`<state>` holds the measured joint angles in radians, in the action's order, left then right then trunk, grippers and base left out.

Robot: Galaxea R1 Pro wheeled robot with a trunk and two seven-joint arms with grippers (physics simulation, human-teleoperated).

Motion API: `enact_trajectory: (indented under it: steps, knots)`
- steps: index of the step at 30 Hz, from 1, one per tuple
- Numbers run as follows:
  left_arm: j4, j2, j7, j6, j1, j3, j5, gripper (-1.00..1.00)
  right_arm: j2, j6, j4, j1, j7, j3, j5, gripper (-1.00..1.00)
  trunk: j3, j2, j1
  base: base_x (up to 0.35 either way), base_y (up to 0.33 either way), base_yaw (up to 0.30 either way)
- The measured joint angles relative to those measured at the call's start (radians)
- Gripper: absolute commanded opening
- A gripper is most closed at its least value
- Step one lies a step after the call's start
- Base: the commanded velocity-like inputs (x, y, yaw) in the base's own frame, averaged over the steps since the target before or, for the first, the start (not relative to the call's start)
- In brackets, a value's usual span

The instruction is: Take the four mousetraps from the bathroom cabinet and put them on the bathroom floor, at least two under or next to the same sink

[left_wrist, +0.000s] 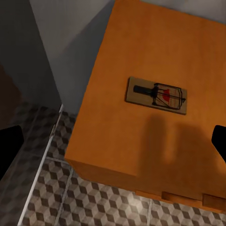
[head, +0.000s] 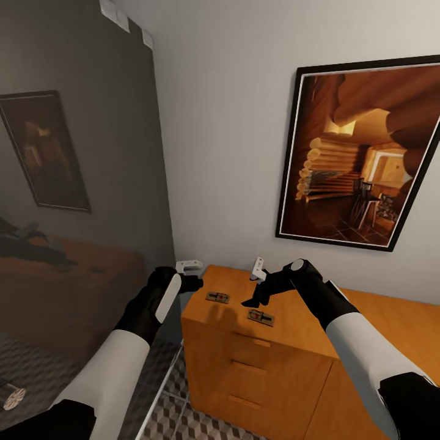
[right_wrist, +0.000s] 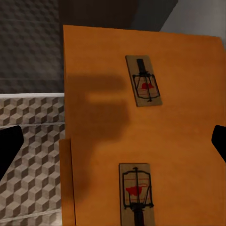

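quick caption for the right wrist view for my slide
Open right gripper hovering above two small brown wooden mousetraps on the orange-brown wooden cabinet top, cube-patterned floor tiles alongside.

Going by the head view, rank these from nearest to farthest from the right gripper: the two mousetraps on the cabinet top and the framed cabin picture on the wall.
1. The near mousetrap, just below the right gripper on the cabinet top.
2. The far mousetrap, toward the cabinet's left edge.
3. The framed cabin picture, high on the wall behind.
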<state>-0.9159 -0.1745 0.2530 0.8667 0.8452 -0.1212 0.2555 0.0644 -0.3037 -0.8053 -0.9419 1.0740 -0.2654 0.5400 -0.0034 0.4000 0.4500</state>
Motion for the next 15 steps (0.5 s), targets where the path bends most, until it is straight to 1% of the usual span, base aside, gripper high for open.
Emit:
enact_trajectory:
  steps: [7,15]
  knots:
    - [0.0,0.0,0.0,0.0,0.0,0.0,0.0,1.0,0.0,0.0,0.0,0.0,0.0,0.0,0.0,1.0,0.0,0.0,0.0,0.0,-0.003,0.0]
    - [0.0,0.0,-0.001,0.002,0.0,-0.002,0.0,1.0,-0.001,0.001,0.0,0.0,-0.002,-0.004,0.004,1.0,0.0,0.0,0.0,0.0,-0.041,0.0]
